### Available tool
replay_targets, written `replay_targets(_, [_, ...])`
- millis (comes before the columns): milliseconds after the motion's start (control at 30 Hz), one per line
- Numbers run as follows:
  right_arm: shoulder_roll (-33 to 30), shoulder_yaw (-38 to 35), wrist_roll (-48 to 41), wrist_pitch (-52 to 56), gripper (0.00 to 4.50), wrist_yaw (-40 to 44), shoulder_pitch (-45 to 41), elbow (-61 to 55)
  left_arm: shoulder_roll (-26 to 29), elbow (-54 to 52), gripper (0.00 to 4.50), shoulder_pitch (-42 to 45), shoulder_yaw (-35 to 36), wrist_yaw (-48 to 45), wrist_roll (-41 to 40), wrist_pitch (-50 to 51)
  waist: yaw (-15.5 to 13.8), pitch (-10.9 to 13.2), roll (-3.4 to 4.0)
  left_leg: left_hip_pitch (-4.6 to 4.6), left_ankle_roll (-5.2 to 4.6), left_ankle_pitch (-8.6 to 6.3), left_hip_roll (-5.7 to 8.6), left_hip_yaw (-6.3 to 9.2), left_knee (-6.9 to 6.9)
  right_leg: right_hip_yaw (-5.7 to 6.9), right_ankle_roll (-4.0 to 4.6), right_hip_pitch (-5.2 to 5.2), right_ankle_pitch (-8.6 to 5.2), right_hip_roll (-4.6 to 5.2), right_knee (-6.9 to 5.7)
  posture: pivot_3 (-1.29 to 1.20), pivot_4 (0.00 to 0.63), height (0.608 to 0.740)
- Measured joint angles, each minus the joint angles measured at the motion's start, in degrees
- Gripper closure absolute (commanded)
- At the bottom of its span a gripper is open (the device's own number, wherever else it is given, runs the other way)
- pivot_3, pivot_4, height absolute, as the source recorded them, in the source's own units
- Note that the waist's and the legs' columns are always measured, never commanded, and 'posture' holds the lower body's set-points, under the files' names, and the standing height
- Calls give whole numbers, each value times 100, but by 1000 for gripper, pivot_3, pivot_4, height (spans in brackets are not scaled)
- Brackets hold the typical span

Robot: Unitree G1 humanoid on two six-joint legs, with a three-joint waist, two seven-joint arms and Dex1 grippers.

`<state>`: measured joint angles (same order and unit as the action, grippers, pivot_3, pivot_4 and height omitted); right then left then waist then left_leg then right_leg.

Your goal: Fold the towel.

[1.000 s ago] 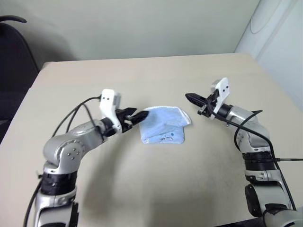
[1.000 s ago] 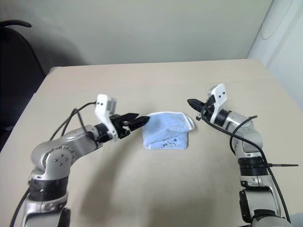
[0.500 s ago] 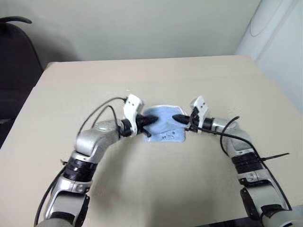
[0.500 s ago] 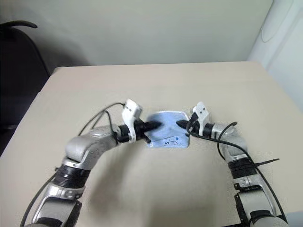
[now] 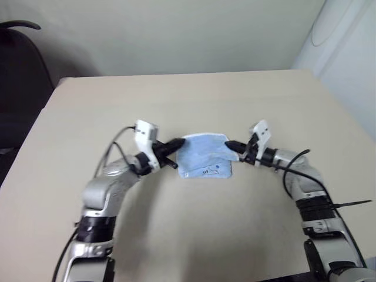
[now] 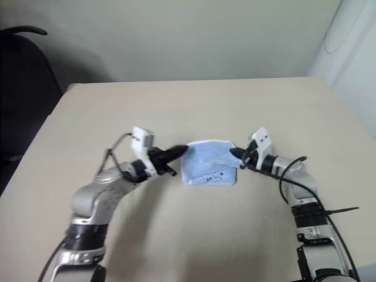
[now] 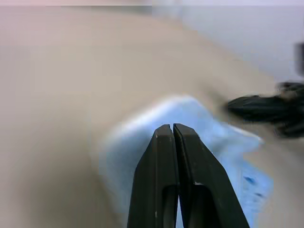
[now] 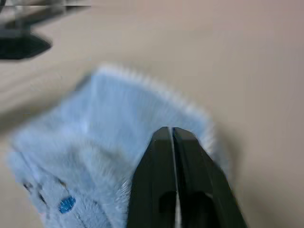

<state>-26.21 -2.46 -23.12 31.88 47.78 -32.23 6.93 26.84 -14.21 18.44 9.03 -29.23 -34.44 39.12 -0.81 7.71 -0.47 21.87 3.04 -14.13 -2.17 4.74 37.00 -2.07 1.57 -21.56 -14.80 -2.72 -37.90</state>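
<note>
The left claw (image 5: 174, 144) is closed, its two black fingers (image 7: 164, 156) pressed flat together with nothing visibly between them; its tip sits at the left edge of the towel (image 5: 204, 155), touching or just short of it, I cannot tell which. The right claw (image 5: 230, 145) looks all but closed as well, a thin line of light between its fingers (image 8: 166, 152) in its own wrist view, and it reaches the towel's opposite, right edge. No cloth is seen pinched in either one

The towel lies directly between the two claw tips on the worktop (image 5: 194, 223), already bunched into a small, roughly squared packet with a puffy far side and a flatter near flap carrying the dark printed mark (image 5: 210, 171). White stitched edging shows along the far rim

My reading is that the fold is largely made and the claws are pressing or tidying it from both sides, or else are about to take fresh corners. The next move would call for each claw to open a little, slip a finger under an edge and close on it, or simply to back away if the packet counts as done. The risk is nudging the soft packet sideways and undoing it

Beyond the arms the worktop is bare. A dark chair (image 5: 17, 82) stands past the worktop's far left corner, well clear of the left claw, and nothing blocks either arm's path
</note>
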Motion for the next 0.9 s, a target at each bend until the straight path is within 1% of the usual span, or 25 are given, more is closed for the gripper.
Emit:
replay_targets(67, [-225,-196,-357,604,2868,72,-32,-99,277,-240,4368,-545,192,101,114,14,21,0,0,-2,0,0,0,-8,-2,-15,-6,-1,-4,-1,2,0,150,740])
replay_targets(167, [-358,-288,-767,1586,1911,128,-234,10,565,-460,4368,-1395,365,99,256,18,53,2,-3,2,-5,-3,1,-17,-6,-34,-9,-17,-5,-3,-4,0,150,740])
replay_targets(233, [-414,-314,-903,2016,1263,131,-406,208,591,-617,4368,-1664,497,104,241,32,49,3,-5,1,-10,-6,2,-18,-12,-36,-12,-19,-3,-4,-5,0,150,740])
replay_targets(333, [-355,-359,-1124,2613,149,131,-844,844,606,-1093,4368,-2168,866,122,155,82,48,3,-4,-2,-39,-19,3,-22,-12,-62,-16,-25,6,-8,-16,0,150,740])
replay_targets(367, [-352,-380,-1149,2715,41,131,-930,1040,605,-1211,4368,-2314,931,130,104,96,36,3,-4,-3,-65,-28,6,-23,-12,-68,-18,-25,7,-9,-17,0,150,740])
replay_targets(400, [-336,-372,-1146,2770,41,131,-989,1210,597,-1314,4368,-2449,968,156,77,112,30,3,-4,-4,-77,-34,7,-23,-12,-72,-20,-25,8,-10,-17,0,150,740])
replay_targets(500, [-303,-256,-1091,2804,41,144,-1004,1575,541,-1521,4368,-2637,989,262,29,171,13,3,-4,-2,-85,-37,8,-25,-4,-78,-24,-28,11,-10,-21,0,150,740])
replay_targets(700, [-152,-14,-948,2759,41,293,-1068,2062,219,-1940,4368,-2663,877,589,-81,283,41,3,-4,-6,-89,-41,9,-34,-4,-91,-15,-41,24,-10,-27,0,150,740])
replay_targets(900, [123,123,-863,2761,41,401,-1194,2150,189,-1980,4368,-2566,760,687,-159,368,98,2,-4,-23,-89,-45,10,-34,-9,-105,-10,-40,27,-15,-30,0,150,740])
